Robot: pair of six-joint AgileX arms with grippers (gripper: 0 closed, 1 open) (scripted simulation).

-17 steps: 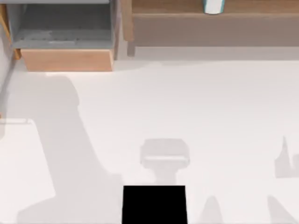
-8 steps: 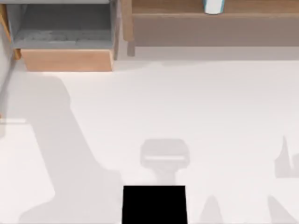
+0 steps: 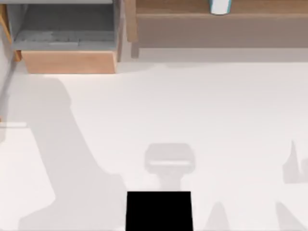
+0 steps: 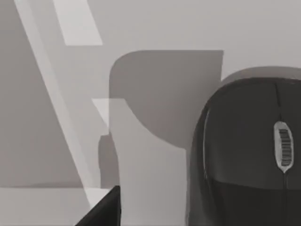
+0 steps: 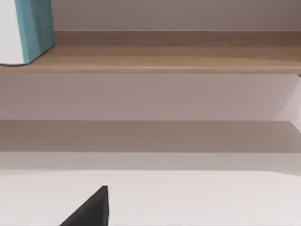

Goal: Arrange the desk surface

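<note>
The desk surface [image 3: 202,110] is a broad white top, also seen in the right wrist view [image 5: 197,197]. A dark computer mouse [image 4: 249,155] with a grey scroll wheel looms close in the left wrist view, over pale surfaces crossed by shadows. A dark tip of my left gripper [image 4: 102,211] juts in beside it, apart from the mouse in that view. Whether the mouse is held cannot be told. A dark tip of my right gripper [image 5: 89,211] hangs low over the desk, facing the shelf.
A small black square pad [image 3: 159,211] lies at the front centre. An open light-wood drawer [image 3: 70,61] sits at the back left, with a wooden shelf [image 3: 216,19] to its right. A white and teal container [image 3: 220,6] [image 5: 28,28] stands on it.
The broad arm shadow on the left of the desk has slid a little further left. Nothing else on the desk has moved.
</note>
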